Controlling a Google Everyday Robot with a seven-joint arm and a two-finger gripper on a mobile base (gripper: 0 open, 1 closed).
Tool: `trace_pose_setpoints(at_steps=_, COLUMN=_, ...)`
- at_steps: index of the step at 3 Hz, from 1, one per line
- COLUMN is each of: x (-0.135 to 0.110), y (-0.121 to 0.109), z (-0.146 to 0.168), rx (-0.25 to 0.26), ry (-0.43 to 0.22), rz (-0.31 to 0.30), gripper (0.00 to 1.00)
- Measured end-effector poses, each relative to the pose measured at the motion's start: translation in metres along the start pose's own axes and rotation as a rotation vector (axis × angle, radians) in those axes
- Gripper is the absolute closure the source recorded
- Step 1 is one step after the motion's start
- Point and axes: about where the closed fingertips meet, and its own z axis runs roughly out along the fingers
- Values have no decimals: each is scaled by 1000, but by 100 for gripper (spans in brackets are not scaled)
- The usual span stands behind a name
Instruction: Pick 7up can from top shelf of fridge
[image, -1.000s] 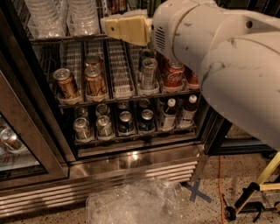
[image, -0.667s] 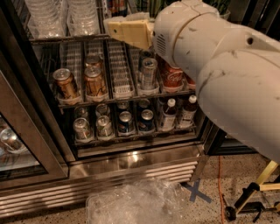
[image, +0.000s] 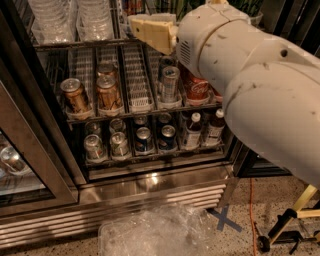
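The fridge stands open in front of me. Its top shelf shows a thin steel front rail with stacked translucent plastic cups at the left. My gripper, the tan end of the big white arm, is at the top shelf's front, right of the cups and just above the rail. No green 7up can shows clearly. There are only dark green shapes at the top edge behind the arm, and the arm hides the shelf's right part.
The rack below holds bronze cans, a silver can and a red Coca-Cola can in white slotted lanes. The lowest rack holds cans and bottles. The glass door hangs open at the right. A clear plastic bin lies on the floor.
The white arm has shifted a little and now fills more of the right side. The tan gripper end has stayed at the front of the top shelf.
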Motion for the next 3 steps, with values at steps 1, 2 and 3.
trace_pose_setpoints(at_steps=1, x=11, y=-5, z=8, rx=17, ry=-19, rz=28, gripper=27)
trace_pose_setpoints(at_steps=2, x=23, y=-3, z=25, rx=19, ry=-27, rz=56, gripper=39)
trace_pose_setpoints(at_steps=3, x=31, y=8, z=51, rx=-3, ry=-28, rz=59, gripper=37)
